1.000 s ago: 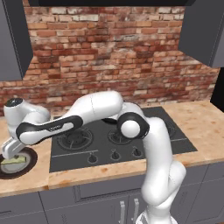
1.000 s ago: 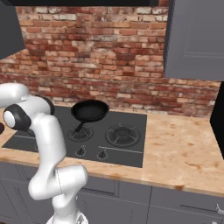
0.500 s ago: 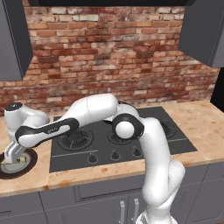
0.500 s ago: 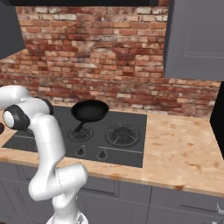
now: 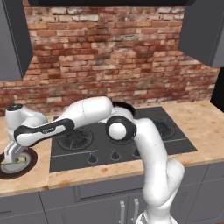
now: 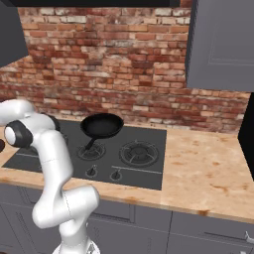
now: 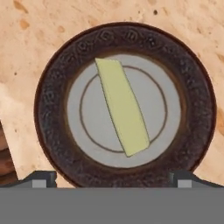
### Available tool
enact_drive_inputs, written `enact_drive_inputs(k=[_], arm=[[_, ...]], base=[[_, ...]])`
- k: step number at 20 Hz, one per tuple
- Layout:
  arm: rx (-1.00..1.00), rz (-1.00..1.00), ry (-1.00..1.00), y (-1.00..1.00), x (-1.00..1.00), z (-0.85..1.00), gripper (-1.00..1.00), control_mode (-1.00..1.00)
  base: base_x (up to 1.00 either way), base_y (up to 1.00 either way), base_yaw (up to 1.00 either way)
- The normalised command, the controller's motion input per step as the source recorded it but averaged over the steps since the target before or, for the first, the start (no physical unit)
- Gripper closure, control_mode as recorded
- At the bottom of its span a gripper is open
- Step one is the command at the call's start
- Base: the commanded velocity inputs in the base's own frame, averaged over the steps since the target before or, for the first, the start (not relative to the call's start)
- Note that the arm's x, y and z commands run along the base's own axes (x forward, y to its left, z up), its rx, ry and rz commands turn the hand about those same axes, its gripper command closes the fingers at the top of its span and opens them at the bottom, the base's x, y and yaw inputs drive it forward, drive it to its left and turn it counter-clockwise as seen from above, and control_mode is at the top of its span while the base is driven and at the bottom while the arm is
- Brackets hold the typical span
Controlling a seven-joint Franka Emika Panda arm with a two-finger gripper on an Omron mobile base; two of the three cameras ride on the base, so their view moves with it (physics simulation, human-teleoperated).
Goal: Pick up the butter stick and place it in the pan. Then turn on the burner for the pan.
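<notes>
I am lowering my gripper (image 7: pixel 112 178), fingers apart and empty, closer over the butter stick (image 7: pixel 122 106), which is lying on the dark plate (image 7: pixel 52 131). I am judging the grasp next; the pan (image 6: pixel 101 125) is waiting on the stove.

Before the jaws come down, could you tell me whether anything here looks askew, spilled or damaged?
Nothing stands out. The butter stick lies whole on the grey centre of the dark plate, slanted across it but inside the rim. The pan sits level on the rear burner, and nothing is spilled on the counter.
</notes>
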Motion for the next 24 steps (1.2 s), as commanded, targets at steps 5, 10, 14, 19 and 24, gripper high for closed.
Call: enact_drive_inputs(k=[5,10,14,19,24], arm=[[-0.03,0.01,0.03,0.28,0.23,-0.15,-1.00,-1.00],[-0.01,0.01,0.01,0.12,0.22,-0.13,-1.00,-1.00],[-0.01,0.00,0.03,0.04,0.14,-0.14,-1.00,-1.00],[-0.02,0.00,0.06,0.07,0.00,-0.22,-1.00,-1.00],[0.00,0.00,0.05,0.03,0.01,-0.18,-1.00,-1.00]], base=[[0.00,0.00,0.00],[0.00,0.00,0.00],[0.00,0.00,0.00],[0.00,0.00,0.00],[0.00,0.00,0.00]])
